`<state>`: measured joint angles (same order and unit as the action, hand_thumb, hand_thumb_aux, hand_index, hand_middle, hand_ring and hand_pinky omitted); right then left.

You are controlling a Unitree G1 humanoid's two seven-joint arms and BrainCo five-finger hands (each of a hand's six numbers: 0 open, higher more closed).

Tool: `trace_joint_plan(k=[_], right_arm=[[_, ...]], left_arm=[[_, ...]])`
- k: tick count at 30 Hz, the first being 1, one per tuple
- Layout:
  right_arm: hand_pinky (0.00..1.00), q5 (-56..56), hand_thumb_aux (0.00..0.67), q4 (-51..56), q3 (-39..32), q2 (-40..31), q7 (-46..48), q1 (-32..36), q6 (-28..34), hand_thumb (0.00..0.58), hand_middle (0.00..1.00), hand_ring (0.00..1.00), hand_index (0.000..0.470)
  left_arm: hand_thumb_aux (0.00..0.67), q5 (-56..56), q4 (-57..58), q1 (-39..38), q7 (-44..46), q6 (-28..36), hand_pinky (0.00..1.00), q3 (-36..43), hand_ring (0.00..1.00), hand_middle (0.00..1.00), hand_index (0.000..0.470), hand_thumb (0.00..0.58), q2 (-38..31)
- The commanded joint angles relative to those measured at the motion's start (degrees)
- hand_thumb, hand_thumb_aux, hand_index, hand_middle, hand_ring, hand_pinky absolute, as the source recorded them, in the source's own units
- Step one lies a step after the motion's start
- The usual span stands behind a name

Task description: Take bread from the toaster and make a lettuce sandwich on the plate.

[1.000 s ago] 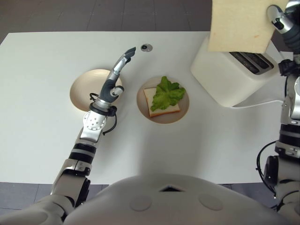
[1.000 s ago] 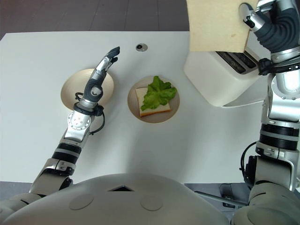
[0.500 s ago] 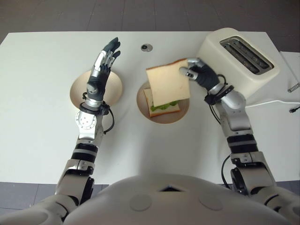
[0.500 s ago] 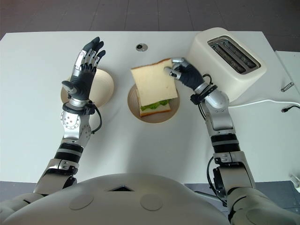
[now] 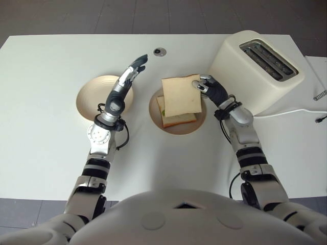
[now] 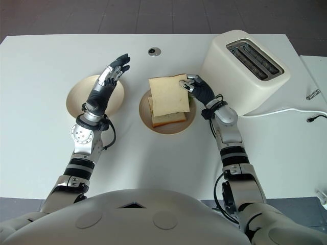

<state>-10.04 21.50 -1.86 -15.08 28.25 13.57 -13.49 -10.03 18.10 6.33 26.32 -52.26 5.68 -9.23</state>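
Observation:
A slice of bread [image 5: 181, 96] hangs flat just above the plate [image 5: 177, 127], gripped at its right edge by my right hand [image 5: 212, 91]. Beneath it lies a lower bread slice [image 5: 176, 119] on the plate; the lettuce is almost wholly covered, a sliver of green [image 6: 189, 100] showing by my fingers. The cream toaster [image 5: 258, 64] stands at the back right, its two slots empty. My left hand [image 5: 124, 86] is raised over the empty tan bowl [image 5: 92, 97], fingers spread and holding nothing.
A small round metal fitting [image 5: 160, 51] sits in the table near the far edge. The toaster's white cord [image 5: 286, 113] trails right across the table. A small metal coil [image 5: 320, 94] shows at the far right. The table's front edge lies close to me.
My right hand has lowered the top slice closer over the plate, hiding the lettuce. My left hand has tipped forward and to the right over the bowl.

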Motion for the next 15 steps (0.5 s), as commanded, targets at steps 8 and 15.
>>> trace_joint_plan(k=[8,15], right_arm=[[1.0,6.5,0.67,5.4,-4.0,-0.4,1.8,0.3,-0.7,0.58,1.0,1.0,0.47],[1.0,16.0,0.67,13.9,-5.6,-1.6,-7.5,3.1,-7.3,0.58,1.0,1.0,0.47]], left_arm=[[0.0,19.4,6.8,0.3,-6.4,-7.2,0.0,1.9,0.0,0.0,0.0,0.0,-0.8],[0.0,31.4,7.5,0.1,-11.5,-7.7,0.0,4.7,0.0,0.0,0.0,0.0,-2.1]])
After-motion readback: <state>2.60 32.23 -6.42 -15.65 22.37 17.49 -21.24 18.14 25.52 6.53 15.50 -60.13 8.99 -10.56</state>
